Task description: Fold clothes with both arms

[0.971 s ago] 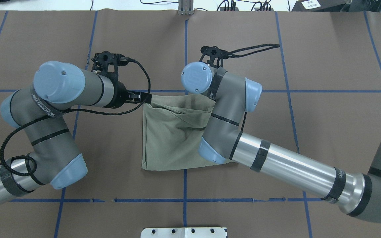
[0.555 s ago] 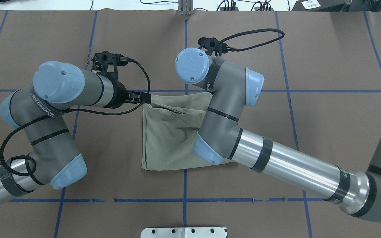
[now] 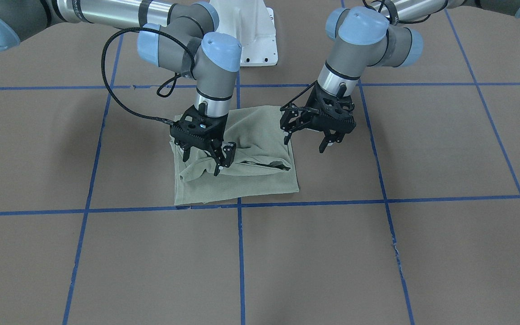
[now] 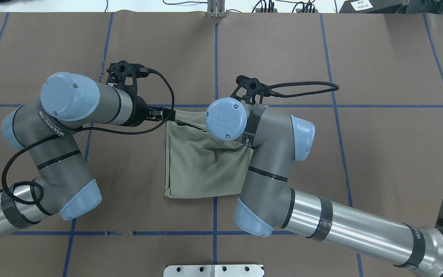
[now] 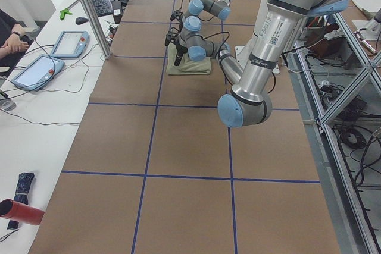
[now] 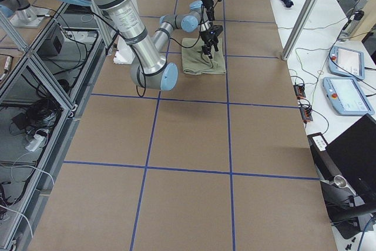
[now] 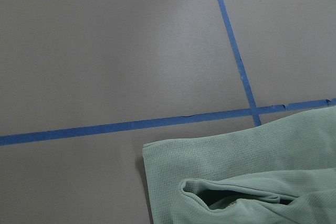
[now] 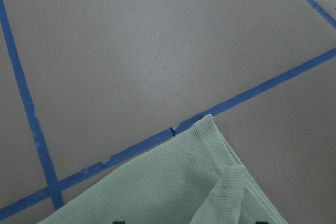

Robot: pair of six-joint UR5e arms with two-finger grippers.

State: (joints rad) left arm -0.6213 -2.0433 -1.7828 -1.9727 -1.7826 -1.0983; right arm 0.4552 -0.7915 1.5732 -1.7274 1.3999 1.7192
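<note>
Spreading wide, the right gripper's (image 3: 202, 162) fingers (image 3: 218, 164) are pinching nothing. They are hanging over the spot where the top layer of the sage-green shirt (image 3: 251, 185) is rumpling up, and I cannot tell whether their tips are touching the knit. Under and around these fingers the shirt is lying as a compact folded square on the brown table cover (image 3: 377, 253), and beyond them its far edge is running along a blue tape line (image 3: 332, 198). The left gripper's (image 3: 306, 141) fingers (image 3: 326, 143) are likewise standing apart and empty. One tip is hovering just beside the shirt's side edge and the other is out over bare cover, while a loose fold (image 3: 260, 164) is gaping between the two grippers.

Judging from this, the folding is nearing its end, and the step in hand is looking like tidying the slack top layer or taking hold for a last fold. The next move is calling for the right gripper's fingers alone to be closing on cloth, low enough to catch only the upper layer, without dragging the square askew.

Compared with a moment ago, the right wrist (image 4: 225, 117) is sitting nearer the robot, over the shirt rather than beyond its far edge. Its black cable (image 4: 302, 86) is trailing along with it, and the left arm (image 4: 67, 96) is showing no change
</note>
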